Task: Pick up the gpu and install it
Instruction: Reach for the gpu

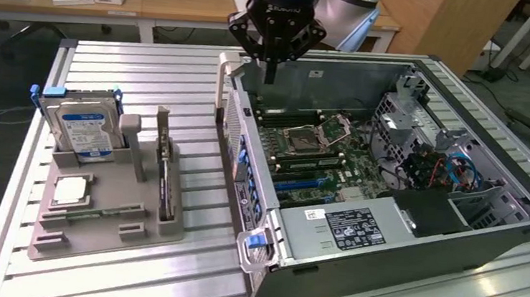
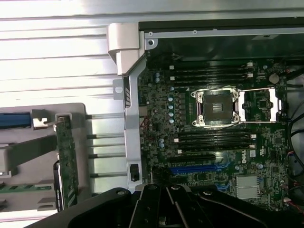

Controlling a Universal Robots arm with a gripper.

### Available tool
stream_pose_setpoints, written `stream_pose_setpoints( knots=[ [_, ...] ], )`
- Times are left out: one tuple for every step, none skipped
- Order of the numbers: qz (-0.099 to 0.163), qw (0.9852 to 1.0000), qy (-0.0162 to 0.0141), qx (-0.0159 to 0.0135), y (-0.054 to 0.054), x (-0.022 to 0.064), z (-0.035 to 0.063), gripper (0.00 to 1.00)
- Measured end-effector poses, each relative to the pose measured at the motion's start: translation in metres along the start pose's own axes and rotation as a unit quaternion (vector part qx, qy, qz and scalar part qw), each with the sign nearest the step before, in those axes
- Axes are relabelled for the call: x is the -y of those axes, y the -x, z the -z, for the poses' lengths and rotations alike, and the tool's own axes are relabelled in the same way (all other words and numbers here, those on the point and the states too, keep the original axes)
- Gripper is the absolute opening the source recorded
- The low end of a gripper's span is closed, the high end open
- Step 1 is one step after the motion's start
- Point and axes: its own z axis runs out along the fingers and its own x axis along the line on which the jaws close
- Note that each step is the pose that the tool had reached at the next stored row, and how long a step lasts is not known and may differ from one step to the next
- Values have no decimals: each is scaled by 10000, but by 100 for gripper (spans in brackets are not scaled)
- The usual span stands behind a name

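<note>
The gpu is a thin dark card standing on its long edge in a slot of the grey holder tray, at the exterior view's left. From the wrist camera the gpu appears as a narrow green strip seen edge-on. My gripper hangs above the far rim of the open computer case, well away from the card. Its black fingers are shut with nothing between them. Below lies the motherboard with an open CPU socket.
In the same tray a silver blue-labelled hard drive stands upright beside a CPU chip and a green memory stick. Cables and a drive cage fill the case's right side. A bare strip of ribbed metal table separates tray and case.
</note>
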Motion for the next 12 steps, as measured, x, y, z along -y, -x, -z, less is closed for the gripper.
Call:
stream_pose_setpoints(
  knots=[
    [0, 10000, 0, 0, -4, 0, 0, 10],
    [0, 10000, 0, 0, -9, 1, 0, 10],
    [0, 10000, 0, 0, -12, 1, 0, 10],
    [0, 10000, 0, 0, -16, 1, 0, 10],
    [0, 10000, 0, 0, -20, 2, 0, 10],
    [0, 10000, 0, 0, -25, 2, 0, 10],
    [0, 10000, 0, 0, -28, 2, 0, 10],
    [0, 10000, 0, 0, -33, 3, 0, 10],
    [0, 10000, 0, 0, -37, 3, 0, 10],
    [0, 10000, 0, 0, -40, 3, 0, 10],
    [0, 10000, 0, 0, -44, 4, 0, 10],
    [0, 10000, 0, 0, -48, 4, 0, 10]
  ],
)
